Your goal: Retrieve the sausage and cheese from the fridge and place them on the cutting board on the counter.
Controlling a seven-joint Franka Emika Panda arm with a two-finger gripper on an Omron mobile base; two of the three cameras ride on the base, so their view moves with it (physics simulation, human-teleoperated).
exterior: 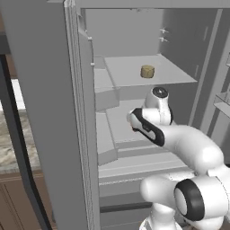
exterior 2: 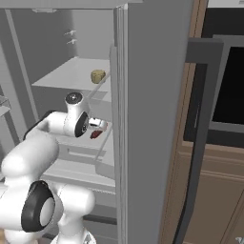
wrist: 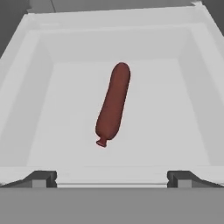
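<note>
Inside the open fridge point(exterior: 179, 54), you have one sausage point(wrist: 113, 105) lying alone near the middle of a pale bin point(wrist: 26, 109), its knotted end toward the bin's near edge. Your gripper point(wrist: 112, 180) hovers above it, fingers spread wide and empty. You are on the first pickup, I judge: descend and close across the sausage's width. One cheese point(exterior: 147, 71) waits mid-shelf above.

Dark red sausage point(wrist: 113, 105), tan-yellow cheese point(exterior: 147, 71), pale grey fridge point(exterior: 49, 112), grey-beige marbled counter point(exterior: 6, 143).
</note>
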